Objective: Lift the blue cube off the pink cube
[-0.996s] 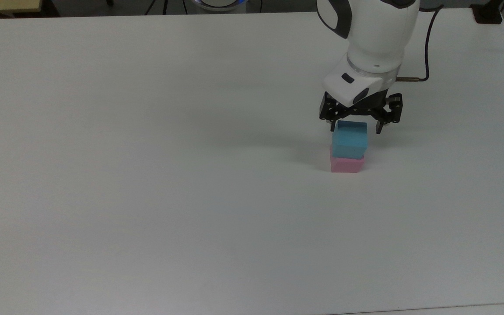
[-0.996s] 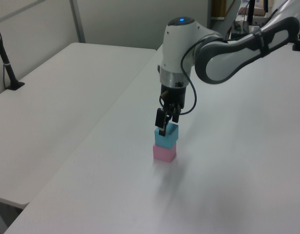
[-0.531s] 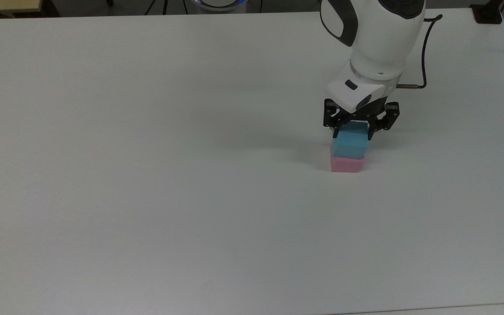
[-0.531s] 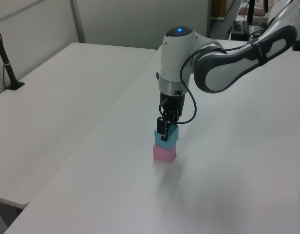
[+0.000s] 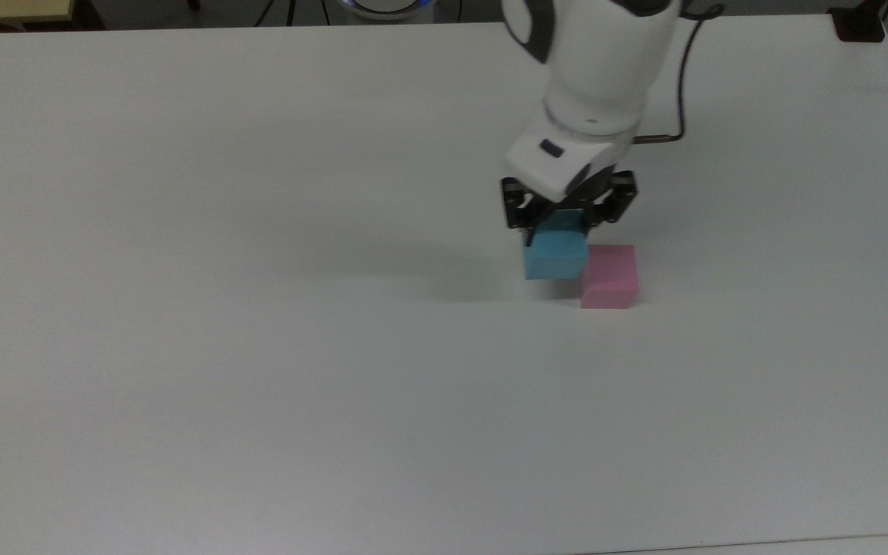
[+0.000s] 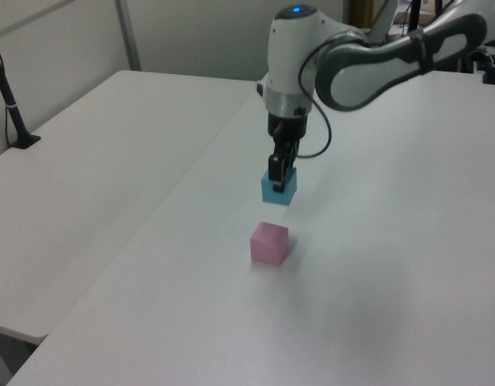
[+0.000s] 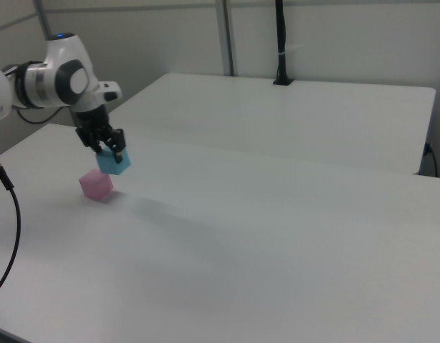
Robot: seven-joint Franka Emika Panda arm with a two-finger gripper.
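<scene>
My gripper [image 5: 563, 223] [image 6: 280, 173] [image 7: 110, 153] is shut on the blue cube [image 5: 556, 256] [image 6: 280, 189] [image 7: 114, 162], which hangs in the air above the white table [image 5: 259, 308]. The pink cube [image 5: 608, 287] [image 6: 269, 243] [image 7: 96, 185] rests alone on the table. In the top view the blue cube is to the left of the pink cube; in the left view it is above and behind it, clear of its top face.
A second white table [image 6: 95, 161] [image 7: 291, 114] adjoins this one, and a black post [image 6: 10, 104] [image 7: 281, 43] is clamped at its far edge. A dark cable [image 5: 679, 92] runs from my wrist.
My gripper closed on the blue cube, lifted it off the pink cube and carried it toward the top view's left. The pink cube stayed put.
</scene>
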